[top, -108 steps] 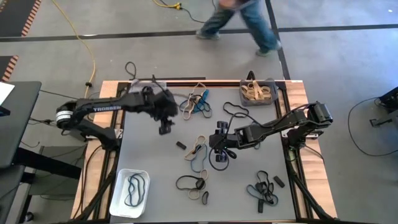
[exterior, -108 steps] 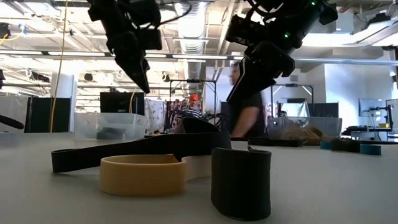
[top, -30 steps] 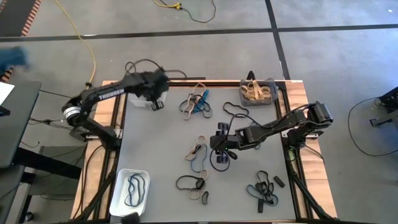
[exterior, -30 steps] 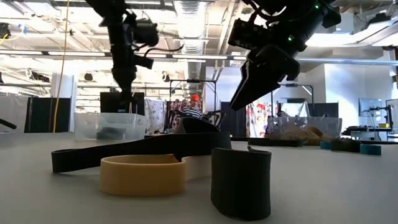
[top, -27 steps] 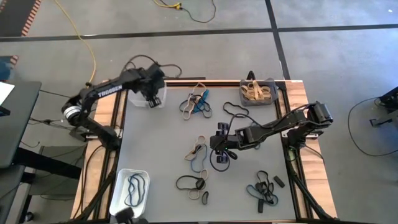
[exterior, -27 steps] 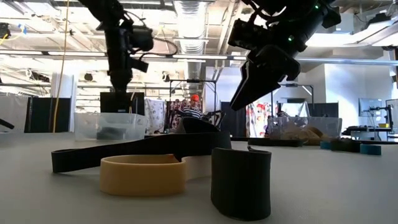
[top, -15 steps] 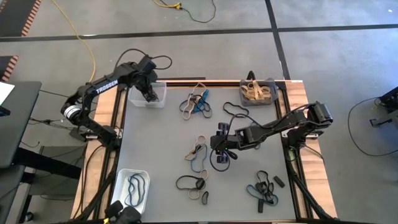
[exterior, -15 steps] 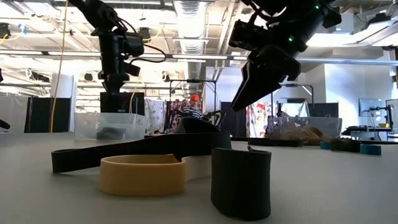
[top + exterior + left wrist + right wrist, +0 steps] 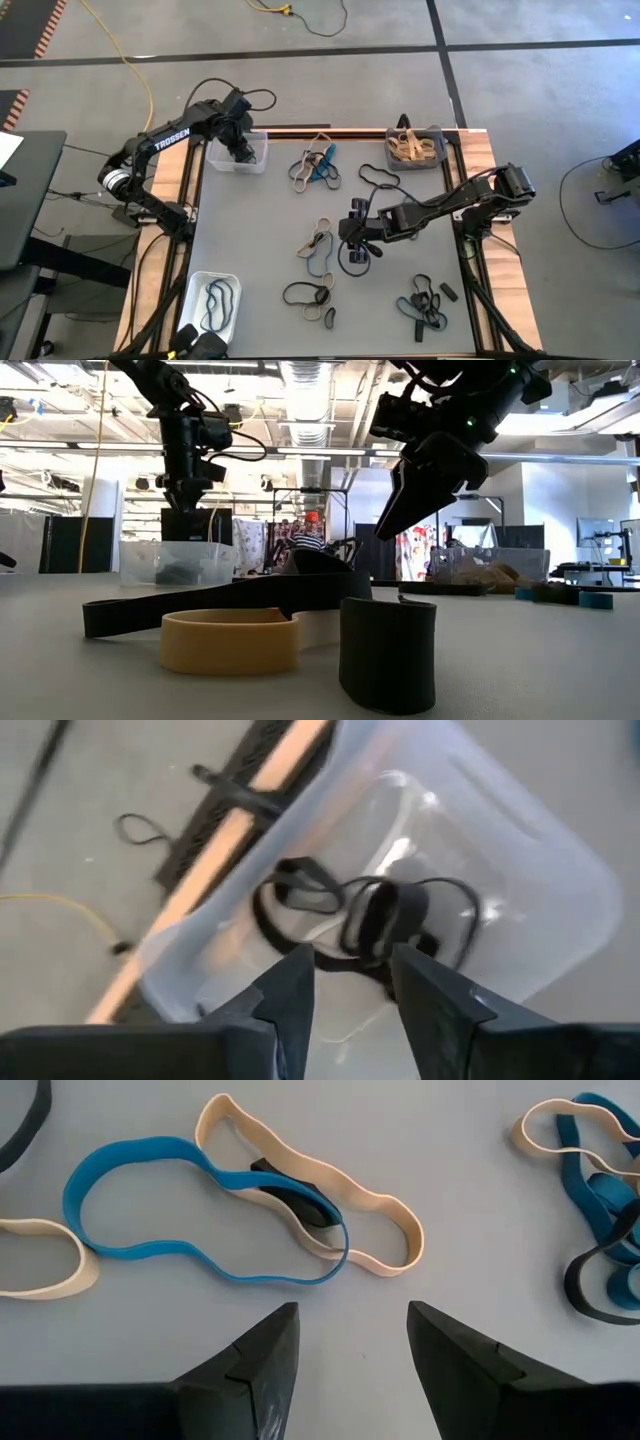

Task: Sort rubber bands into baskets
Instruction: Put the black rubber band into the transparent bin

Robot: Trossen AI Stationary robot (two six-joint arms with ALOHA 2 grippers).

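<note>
Hovering over the clear basket (image 9: 238, 152) at the far-left corner of the tabletop (image 9: 250, 240), the left gripper (image 9: 350, 982) has its fingers parted with nothing between them, and black rubber bands (image 9: 365, 920) lie in a loose tangle on the basket floor just beyond its tips. From where I stand, the worry is a band clinging to a finger as the arm lifts away; one snagged loop could drag the whole knot back out, or tip the light basket off the table edge it sits against.

Nearer the middle of the tabletop the right gripper (image 9: 345, 1342) hangs above the surface, jaws wide and empty, aimed at a blue band (image 9: 160, 1210) that overlaps a tan band (image 9: 330, 1210) with a small black piece (image 9: 295, 1195) between them. A pinch there would likely lift two colours at once and spoil the sort.

The dark grey basket (image 9: 416, 146) of tan bands sits at the far-right corner; the white basket (image 9: 208, 303) at the near-left corner holds a few dark bands.
</note>
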